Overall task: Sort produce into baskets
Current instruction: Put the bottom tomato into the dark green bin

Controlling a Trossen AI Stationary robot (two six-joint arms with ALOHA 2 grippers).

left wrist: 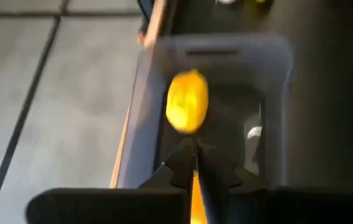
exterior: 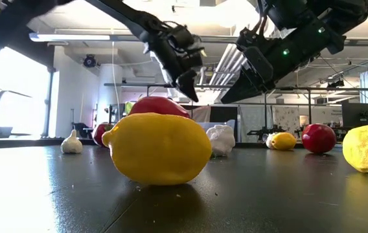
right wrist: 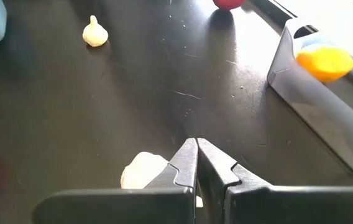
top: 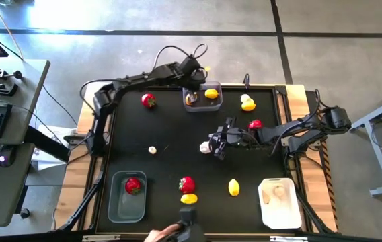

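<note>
My left gripper (top: 192, 95) is shut over the far grey basket (top: 215, 104), which holds a lemon (top: 211, 93) that also shows in the left wrist view (left wrist: 187, 101). A yellow sliver shows behind its fingertips (left wrist: 194, 160); I cannot tell what it is. My right gripper (top: 218, 144) is shut and empty at mid-table, just above a garlic bulb (top: 206, 146) that lies beside its fingers (right wrist: 140, 172). The near left grey basket (top: 118, 208) holds a red fruit (top: 133, 185). The white basket (top: 280, 216) at the near right holds whitish bulbs.
Loose on the table are a red fruit (top: 148, 100), a small garlic (top: 153, 150), a lemon and garlic (top: 247, 103), a red fruit (top: 255, 124), a red fruit (top: 187, 183) beside a lemon (top: 189, 198), and a lemon (top: 234, 187). A person's hand (top: 159, 235) shows at the near edge.
</note>
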